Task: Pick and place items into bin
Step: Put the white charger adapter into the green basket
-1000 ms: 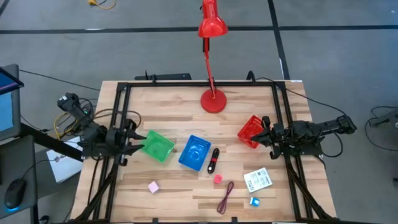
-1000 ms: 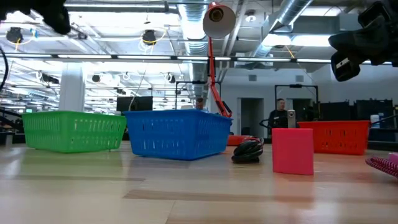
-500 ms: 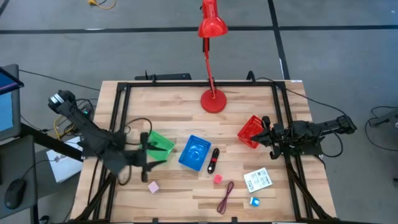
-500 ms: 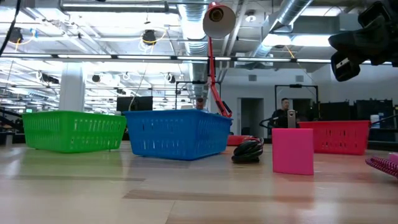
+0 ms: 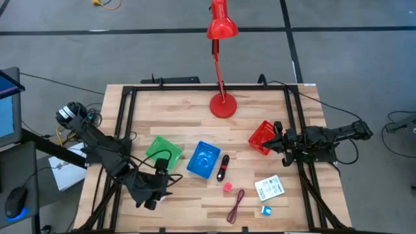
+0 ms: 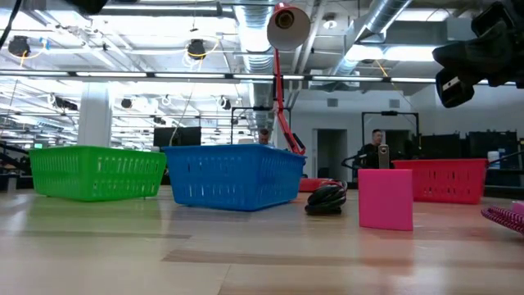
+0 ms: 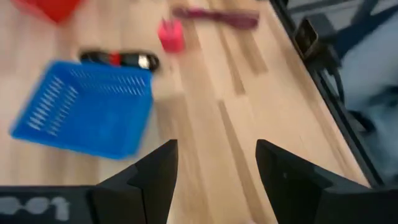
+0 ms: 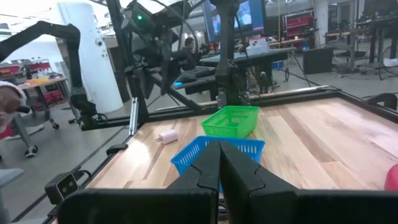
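Left gripper [image 5: 158, 188] fingers apart, well over the table's front left, holding nothing; pink cube [image 6: 386, 199] hidden under it in the high view. Green bin [image 5: 163, 149], then blue bin [image 5: 204, 159], black cable bundle with red tie [image 5: 223, 167], red cube [image 5: 227, 187], cord [image 5: 235, 206], white packet [image 5: 269, 188], blue-white piece [image 5: 265, 210]. Right gripper [image 5: 273, 140] fingers together, empty, beside red bin [image 5: 260, 136].
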`<state>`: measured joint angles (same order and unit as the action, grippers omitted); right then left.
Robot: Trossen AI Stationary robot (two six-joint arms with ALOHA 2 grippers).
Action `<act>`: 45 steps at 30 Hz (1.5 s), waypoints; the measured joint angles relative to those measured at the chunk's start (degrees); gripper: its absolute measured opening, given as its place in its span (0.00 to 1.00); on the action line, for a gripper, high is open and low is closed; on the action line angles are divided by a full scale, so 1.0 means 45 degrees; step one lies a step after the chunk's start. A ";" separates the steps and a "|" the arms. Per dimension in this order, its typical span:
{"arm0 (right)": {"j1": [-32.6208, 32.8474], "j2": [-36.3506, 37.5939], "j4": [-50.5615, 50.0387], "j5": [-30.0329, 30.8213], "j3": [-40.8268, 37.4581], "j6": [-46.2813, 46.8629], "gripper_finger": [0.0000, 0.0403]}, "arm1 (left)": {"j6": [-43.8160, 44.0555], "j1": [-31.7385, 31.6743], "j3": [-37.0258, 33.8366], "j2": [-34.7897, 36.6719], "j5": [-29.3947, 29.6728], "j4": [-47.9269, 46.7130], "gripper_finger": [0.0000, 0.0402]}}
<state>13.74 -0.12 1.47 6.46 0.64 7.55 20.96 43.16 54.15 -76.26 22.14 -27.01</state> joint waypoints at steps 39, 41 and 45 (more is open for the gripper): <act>0.0000 0.0000 -0.0115 -0.0039 0.0000 0.0000 0.00 | 0.0799 0.0492 0.0005 -0.1632 -0.2505 -0.1218 0.51; -0.0001 0.0000 -0.0115 -0.0034 0.0000 -0.0001 0.00 | 0.0266 0.0428 0.0000 -0.1628 -0.2421 -0.1543 0.51; 0.0000 0.0000 -0.0120 -0.0039 0.0000 0.0000 0.00 | 0.0685 0.0403 0.0000 -0.1628 -0.2234 -0.1499 0.51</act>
<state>13.74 -0.12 0.93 6.28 0.64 7.55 24.04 44.97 54.15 -83.59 12.08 -33.76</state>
